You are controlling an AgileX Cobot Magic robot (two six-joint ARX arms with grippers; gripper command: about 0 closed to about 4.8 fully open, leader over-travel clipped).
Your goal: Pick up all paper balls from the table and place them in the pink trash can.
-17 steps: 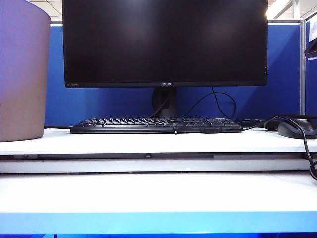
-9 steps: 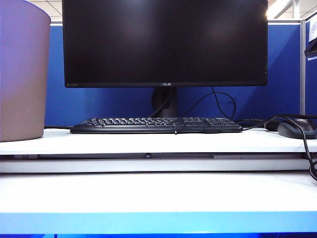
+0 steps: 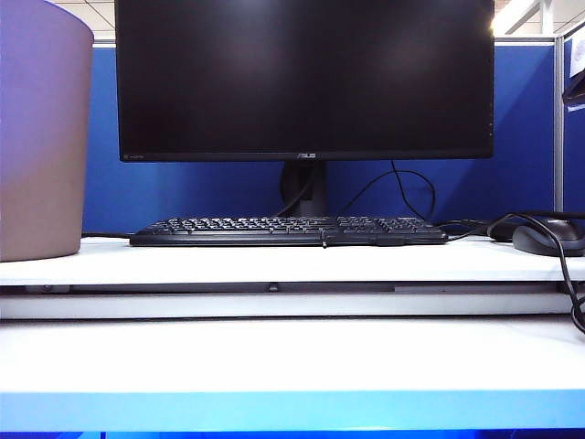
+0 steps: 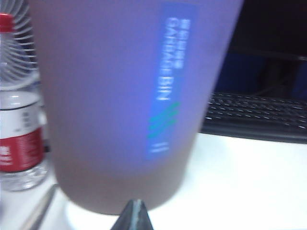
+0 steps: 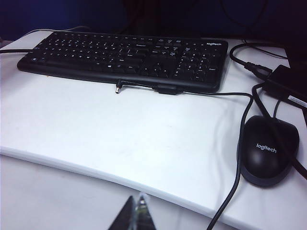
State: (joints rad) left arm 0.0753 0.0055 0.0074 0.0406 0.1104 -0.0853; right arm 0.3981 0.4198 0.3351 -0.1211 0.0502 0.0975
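Observation:
No paper balls show in any view. The pink trash can (image 3: 41, 137) stands at the far left of the white table (image 3: 292, 352). In the left wrist view the trash can (image 4: 124, 105) fills the frame, with a blue label on its side. My left gripper (image 4: 136, 205) sits shut just in front of the can's base, holding nothing. My right gripper (image 5: 137, 200) is shut and empty, well above the table (image 5: 120, 134) in front of the raised step. Only a bit of my right gripper shows at the right edge of the exterior view.
A black keyboard (image 3: 288, 230) and monitor (image 3: 304, 78) stand at the back centre. A dark mouse (image 5: 267, 149) with cables lies at the right. A water bottle (image 4: 19, 129) with a red label stands beside the trash can. A loose cable plug (image 5: 117, 89) lies in front of the keyboard (image 5: 124, 60).

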